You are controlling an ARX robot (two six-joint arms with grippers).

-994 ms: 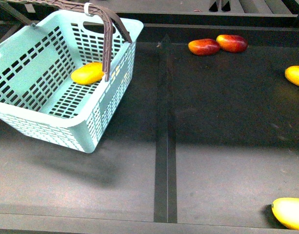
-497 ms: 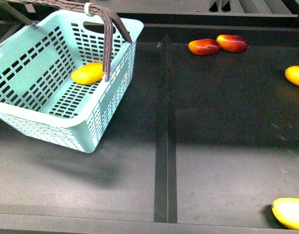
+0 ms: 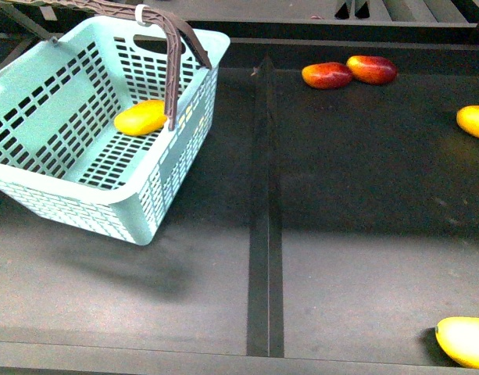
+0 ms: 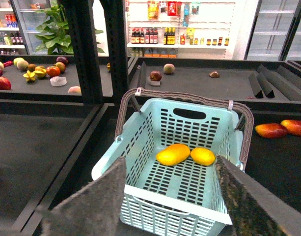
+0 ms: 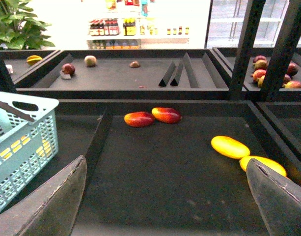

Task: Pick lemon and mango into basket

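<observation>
Front view is showing the dark table [image 3: 356, 195] with a raised divider strip [image 3: 264, 211] running down its middle, and nothing is lying between the two halves. Two red-and-yellow mangoes [image 3: 348, 73] are sitting touching each other at the far right side, a yellow fruit [image 3: 475, 121] is lying near the right edge, and another yellow fruit [image 3: 466, 341] is resting at the near right corner, both cut off by the frame. Neither arm is appearing in this view. The basket [image 3: 44, 133] is sitting tilted on the left half, its brown ribbed handles [image 3: 175, 55] swung up, a white zip tie [image 3: 140, 13] on one of them. From the left wrist view, the mango [image 4: 173, 154] is lying on the slotted basket floor, smooth and yellow-orange, with the lemon [image 4: 203, 156] just beside it, smaller and rounder. The left tool [image 4: 172, 196] is hanging above the basket's near rim with its fingers spread wide and holding nothing. The right tool [image 5: 165, 196] is likewise standing spread and empty over the right half of the table, well apart from the fruit there.
</observation>
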